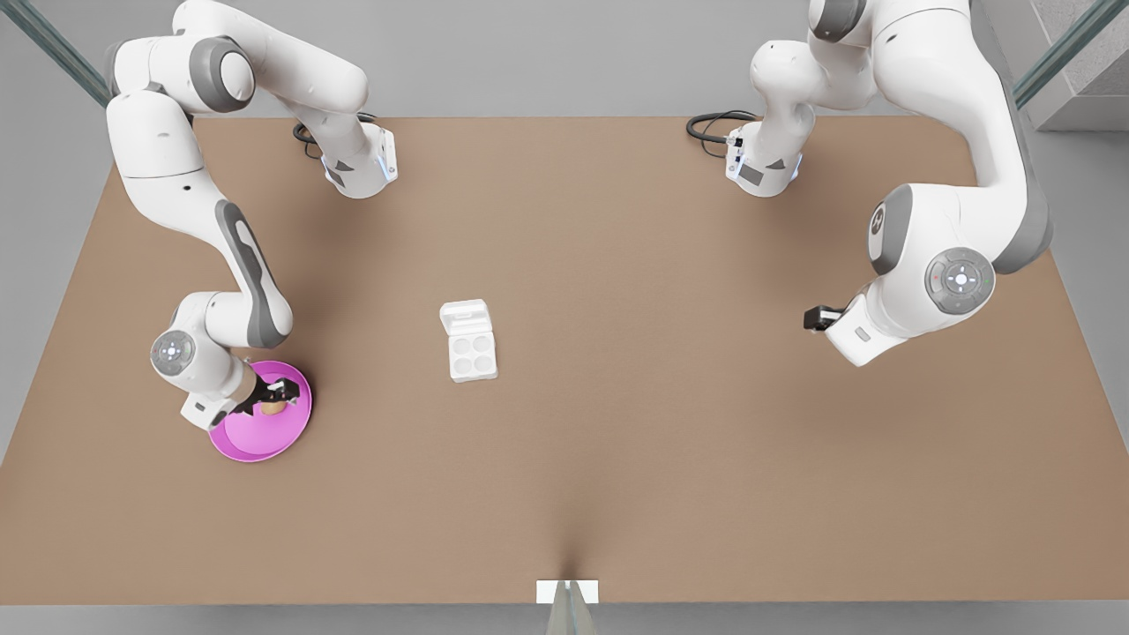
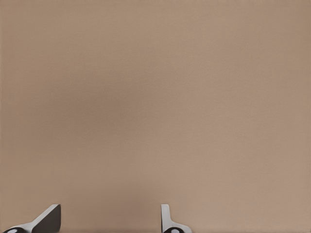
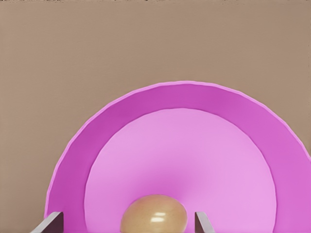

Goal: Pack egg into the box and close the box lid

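Right gripper point(image 1: 275, 397) over pink plate point(image 1: 256, 437), fingers point(image 3: 204, 222) open astride egg point(image 3: 153, 213), not gripping. Box point(image 1: 470, 339) mid-table point(image 1: 617, 423), lid point(image 1: 465, 316) open. Left gripper point(image 1: 816, 317) waits, fingers point(image 2: 167, 221) apart, empty.

A round pink plate point(image 1: 265, 437) sits on the brown table point(image 1: 670, 423) at about eight o'clock; two black cables point(image 1: 710, 128) coil along the twelve o'clock edge
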Motion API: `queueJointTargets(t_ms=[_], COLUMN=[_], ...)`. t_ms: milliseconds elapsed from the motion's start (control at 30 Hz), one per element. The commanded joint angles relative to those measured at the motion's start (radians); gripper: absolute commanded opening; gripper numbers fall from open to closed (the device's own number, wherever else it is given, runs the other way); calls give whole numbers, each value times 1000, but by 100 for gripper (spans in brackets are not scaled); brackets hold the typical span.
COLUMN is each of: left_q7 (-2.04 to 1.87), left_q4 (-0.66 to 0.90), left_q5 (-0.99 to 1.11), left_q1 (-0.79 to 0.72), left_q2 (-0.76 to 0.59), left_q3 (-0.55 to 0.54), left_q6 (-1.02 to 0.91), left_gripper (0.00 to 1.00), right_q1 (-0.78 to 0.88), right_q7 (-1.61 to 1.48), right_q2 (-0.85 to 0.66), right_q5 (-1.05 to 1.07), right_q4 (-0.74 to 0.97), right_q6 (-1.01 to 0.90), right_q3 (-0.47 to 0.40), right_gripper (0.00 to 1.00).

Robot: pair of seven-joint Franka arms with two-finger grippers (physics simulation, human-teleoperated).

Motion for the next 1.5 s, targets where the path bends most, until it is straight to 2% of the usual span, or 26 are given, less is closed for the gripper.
queueJointTargets(t_ms=[0,1267,1333,1400,1467], left_q7=[-7,-18,-19,-18,-19], left_q4=[0,0,0,0,0], left_q5=[1,-2,-2,-2,-2], left_q1=[0,-23,-25,-25,-25], left_q2=[-1,39,40,40,40], left_q3=[0,5,5,5,5], left_q6=[4,13,12,12,12], left_gripper=[100,100,100,100,100], right_q1=[0,-77,-75,-75,-75], right_q7=[-42,-36,-39,-39,-40], right_q2=[0,84,84,84,84], right_q5=[2,-38,-38,-38,-38], right_q4=[-1,-6,-3,-1,-1], right_q6=[58,89,89,89,89], right_q3=[0,-11,-11,-11,-11], right_gripper=[100,100,53,47,46])
